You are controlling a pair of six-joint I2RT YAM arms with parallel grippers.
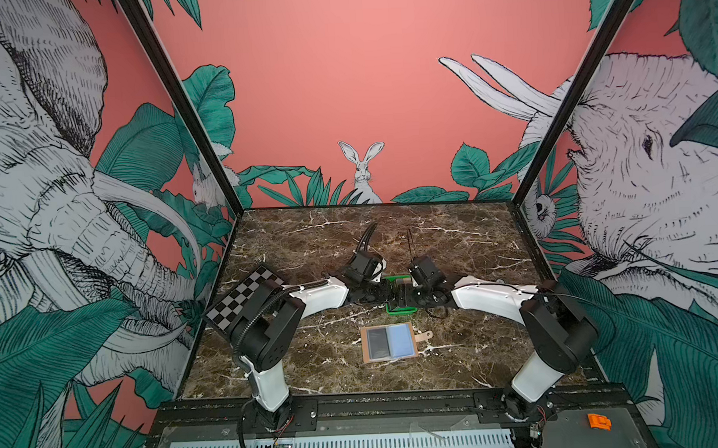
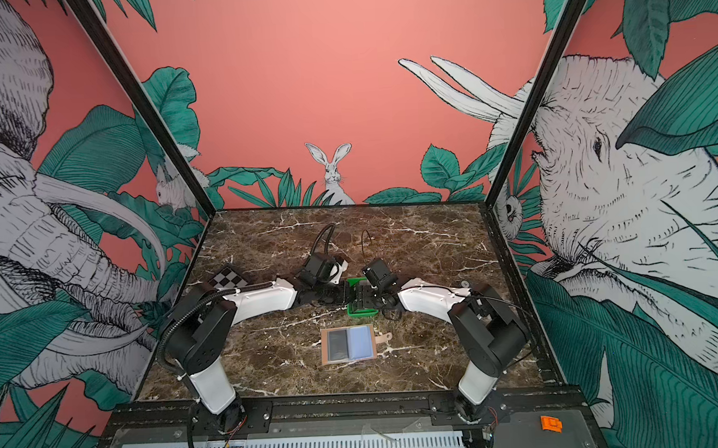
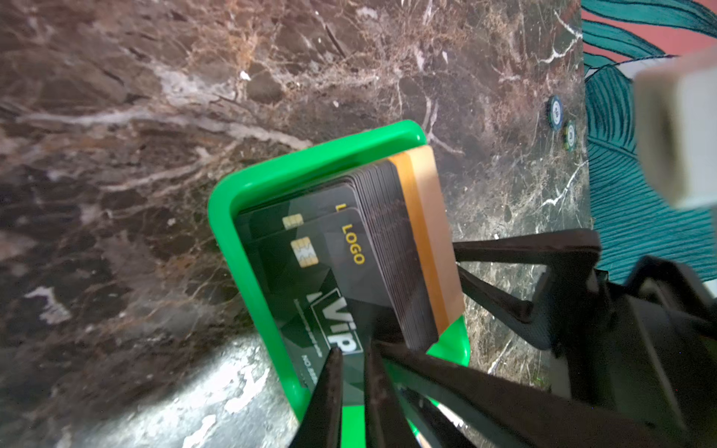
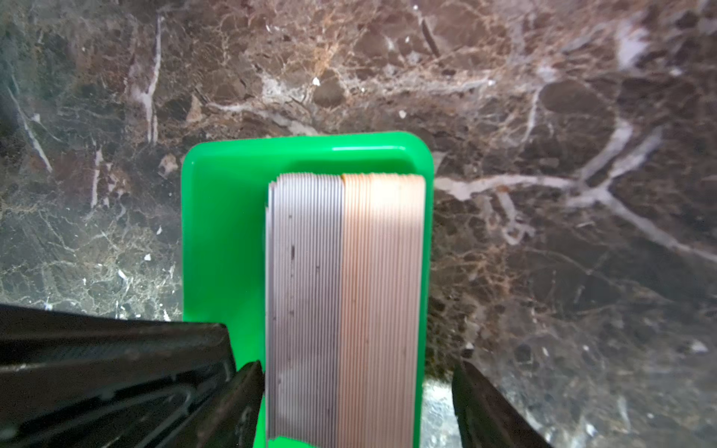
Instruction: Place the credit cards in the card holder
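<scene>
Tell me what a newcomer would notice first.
The green tray mid-table, packed with upright cards, where both grippers meet: the left gripper seemingly pinches a black VIP card, the right gripper stands open around them. Nearer the front lies the open card holder, holding a dark grey card and a light blue card.

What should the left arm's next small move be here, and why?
Probably open the left gripper where it is, letting the card go: its jaws appear shut on the black VIP card, tilted off the stack in the green tray, while the right gripper straddles the stack, jaws open.
</scene>
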